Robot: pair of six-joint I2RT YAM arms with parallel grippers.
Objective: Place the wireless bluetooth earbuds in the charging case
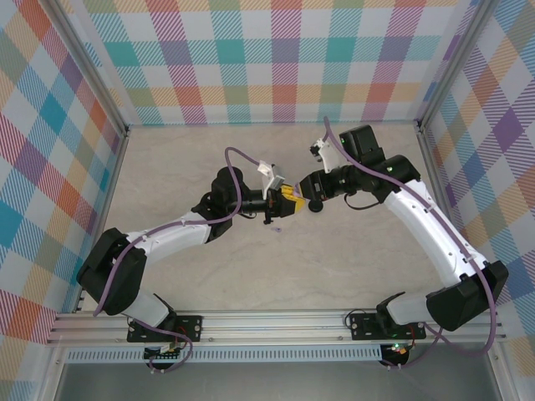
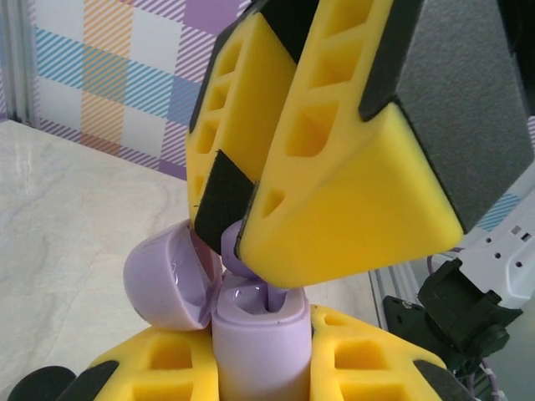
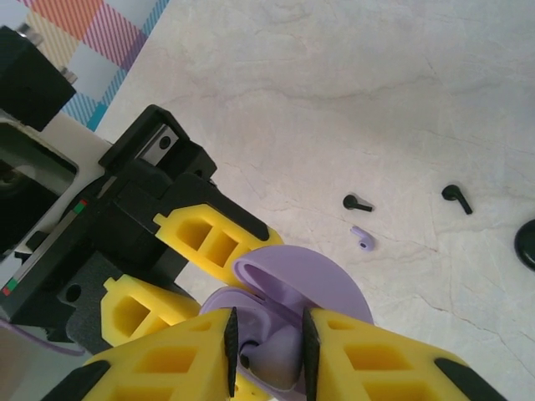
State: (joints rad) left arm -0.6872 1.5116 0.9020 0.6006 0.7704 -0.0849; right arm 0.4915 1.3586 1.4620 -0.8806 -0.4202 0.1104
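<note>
The table is a pale, marble-like surface, closed on three sides by walls with a coloured check pattern. From above, the two arms meet near the middle of the table, with their yellow fingers close together.

The left gripper is closed on the charging case, a lavender case that it holds upright by the body between its two yellow fingers. The lid of the case is open and hangs to the 9 o'clock side of the body in the left wrist view.

The right gripper comes from above and pinches a lavender earbud between its black pads. In the left wrist view this earbud is directly over the open mouth of the case, at 12 o'clock from it, and its lower end reaches into the opening. How deep it sits I cannot tell.

Three other earbuds lie loose on the table. In the right wrist view they are at about 3 o'clock from the centre: a black earbud, a second lavender earbud just beside it at its 6 o'clock, and another black earbud further out at 3 o'clock. A dark round object is cut by the right edge.
</note>
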